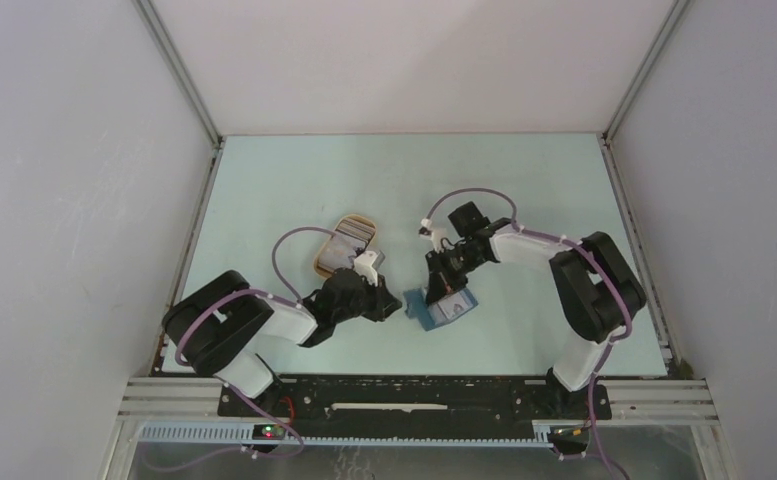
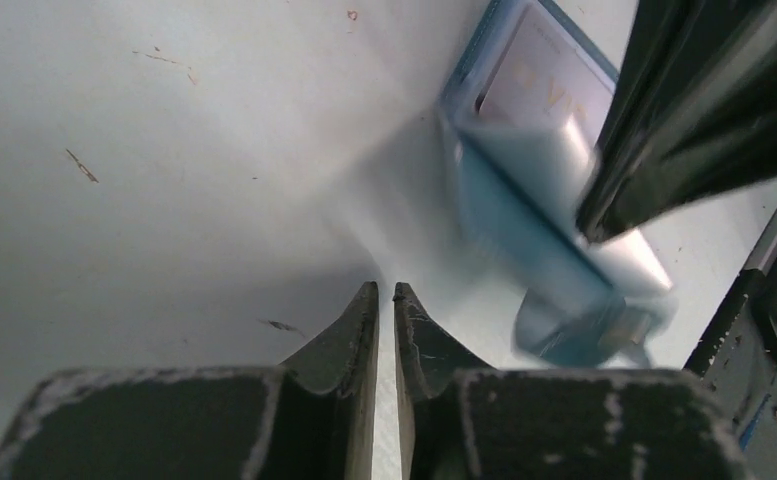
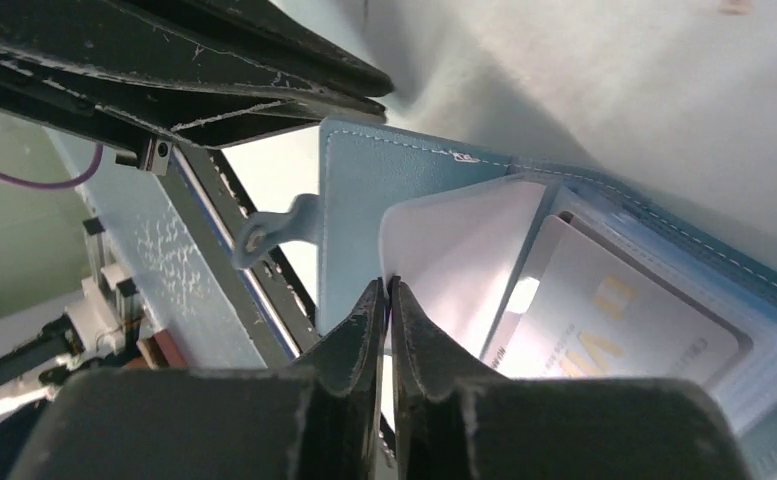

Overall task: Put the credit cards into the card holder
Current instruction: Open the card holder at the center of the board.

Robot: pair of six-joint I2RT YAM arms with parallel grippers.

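The teal-blue card holder (image 1: pixel 426 312) lies open on the table between my two grippers. In the right wrist view its inside (image 3: pixel 364 200) holds a white credit card (image 3: pixel 614 320) in a slot. A pale rounded card (image 3: pixel 464 250) lies over the left panel. My right gripper (image 3: pixel 385 283) is shut, its tips meeting at that pale card's near edge; whether they pinch it I cannot tell. My left gripper (image 2: pixel 386 288) stands a narrow slit open with nothing in it, just left of the blurred card holder (image 2: pixel 524 210).
A tan oval tray (image 1: pixel 322 262) with more credit cards (image 1: pixel 349 240) sits behind the left gripper (image 1: pixel 392 306). The right gripper (image 1: pixel 436 292) hangs over the holder. The right arm's dark fingers (image 2: pixel 704 110) fill the left wrist view's upper right. The black base rail runs close along the near edge.
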